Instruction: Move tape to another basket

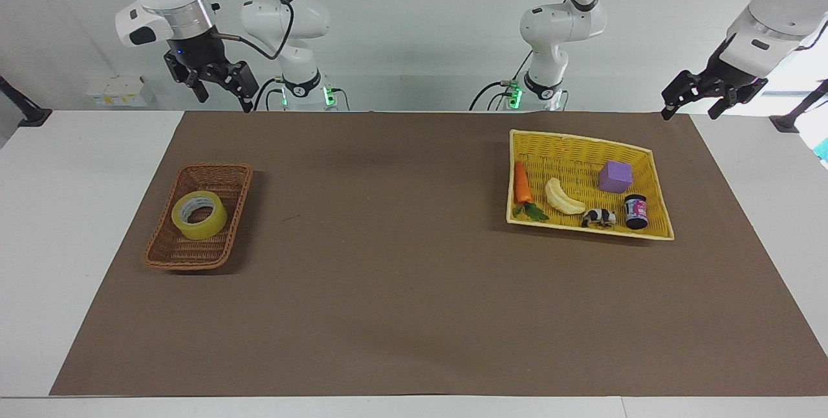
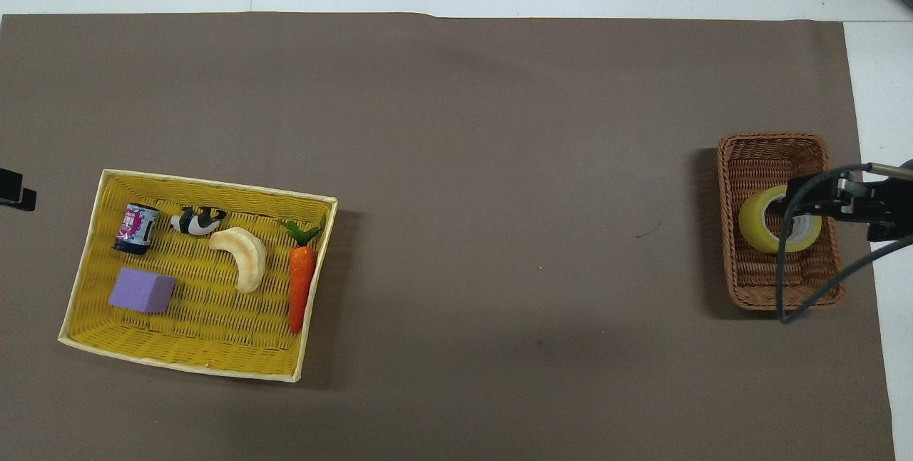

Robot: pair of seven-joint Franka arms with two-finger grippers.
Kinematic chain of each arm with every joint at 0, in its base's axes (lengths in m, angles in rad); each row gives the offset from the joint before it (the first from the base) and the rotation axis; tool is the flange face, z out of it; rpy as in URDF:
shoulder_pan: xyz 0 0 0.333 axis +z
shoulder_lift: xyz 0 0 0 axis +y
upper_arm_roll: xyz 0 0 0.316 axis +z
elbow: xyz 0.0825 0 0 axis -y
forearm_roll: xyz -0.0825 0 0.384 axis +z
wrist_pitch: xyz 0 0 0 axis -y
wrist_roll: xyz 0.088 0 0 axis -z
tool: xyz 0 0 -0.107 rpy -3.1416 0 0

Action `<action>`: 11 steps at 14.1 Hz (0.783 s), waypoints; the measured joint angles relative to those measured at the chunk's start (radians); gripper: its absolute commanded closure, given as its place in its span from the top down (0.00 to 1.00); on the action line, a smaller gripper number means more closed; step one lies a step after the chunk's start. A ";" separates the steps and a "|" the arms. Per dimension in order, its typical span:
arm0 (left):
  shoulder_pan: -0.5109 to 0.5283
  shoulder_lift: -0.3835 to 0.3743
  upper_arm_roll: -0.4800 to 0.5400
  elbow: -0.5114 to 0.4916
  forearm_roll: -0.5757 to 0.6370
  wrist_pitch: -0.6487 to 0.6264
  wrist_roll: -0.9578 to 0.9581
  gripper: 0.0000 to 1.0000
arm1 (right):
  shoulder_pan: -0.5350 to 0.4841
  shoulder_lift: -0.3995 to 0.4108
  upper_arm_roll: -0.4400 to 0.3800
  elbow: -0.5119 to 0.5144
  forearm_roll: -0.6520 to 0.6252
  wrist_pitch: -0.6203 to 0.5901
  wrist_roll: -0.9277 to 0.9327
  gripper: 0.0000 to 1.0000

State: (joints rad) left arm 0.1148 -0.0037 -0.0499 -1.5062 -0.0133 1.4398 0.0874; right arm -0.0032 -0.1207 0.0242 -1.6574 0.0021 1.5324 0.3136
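The yellow tape [image 1: 199, 214] lies flat in the small dark-brown wicker basket [image 1: 191, 259] at the right arm's end of the table. It also shows in the overhead view [image 2: 755, 227], inside that basket [image 2: 774, 291]. My right gripper [image 1: 223, 99] is open and empty, raised high over the mat's side at the right arm's end, well above the basket. In the overhead view it [image 2: 831, 201] partly covers the tape. My left gripper [image 1: 690, 112] is open and empty, held up by the middle of the mat's edge at the left arm's end, where the arm waits.
A larger bright-yellow basket [image 1: 582, 140] at the left arm's end holds a carrot [image 1: 522, 183], a peeled banana [image 1: 561, 197], a purple cube [image 1: 614, 176], a toy cow [image 1: 599, 217] and a small jar [image 1: 636, 211]. A brown mat [image 1: 401, 275] covers the table.
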 measured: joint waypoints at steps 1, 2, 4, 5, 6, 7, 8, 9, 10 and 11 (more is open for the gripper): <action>0.000 -0.001 0.000 -0.003 0.000 0.000 0.004 1.00 | 0.000 0.000 -0.002 0.000 0.000 0.001 -0.029 1.00; 0.000 -0.004 0.000 -0.007 0.000 0.000 0.013 1.00 | -0.001 0.000 -0.004 0.000 0.000 0.001 -0.068 1.00; 0.000 -0.012 -0.001 -0.018 0.000 0.000 0.023 1.00 | -0.013 -0.001 -0.011 0.014 -0.001 -0.001 -0.126 1.00; 0.000 -0.014 -0.001 -0.021 0.000 0.000 0.025 1.00 | -0.023 -0.001 -0.013 0.027 -0.002 -0.004 -0.151 1.00; 0.000 -0.015 -0.001 -0.022 0.000 0.000 0.026 1.00 | -0.032 -0.001 -0.014 0.034 -0.002 -0.004 -0.178 1.00; 0.000 -0.015 -0.001 -0.022 0.000 0.001 0.026 1.00 | -0.037 -0.001 -0.015 0.036 -0.002 -0.004 -0.199 1.00; 0.000 -0.015 -0.001 -0.022 0.000 0.001 0.026 1.00 | -0.039 -0.001 -0.015 0.036 -0.002 -0.004 -0.209 1.00; 0.000 -0.015 -0.001 -0.022 0.000 0.001 0.027 1.00 | -0.039 0.000 -0.015 0.036 -0.002 -0.004 -0.212 1.00; 0.000 -0.015 -0.001 -0.023 0.000 0.001 0.027 1.00 | -0.039 0.000 -0.015 0.036 -0.002 -0.004 -0.217 1.00; 0.000 -0.015 -0.001 -0.023 0.000 0.001 0.027 1.00 | -0.039 0.000 -0.015 0.036 -0.002 -0.007 -0.231 1.00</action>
State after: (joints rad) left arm 0.1148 -0.0189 -0.0509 -1.5293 -0.0133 1.4407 0.1142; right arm -0.0424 -0.1209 0.0096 -1.6213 -0.0001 1.5250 0.0825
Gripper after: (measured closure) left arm 0.000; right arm 0.000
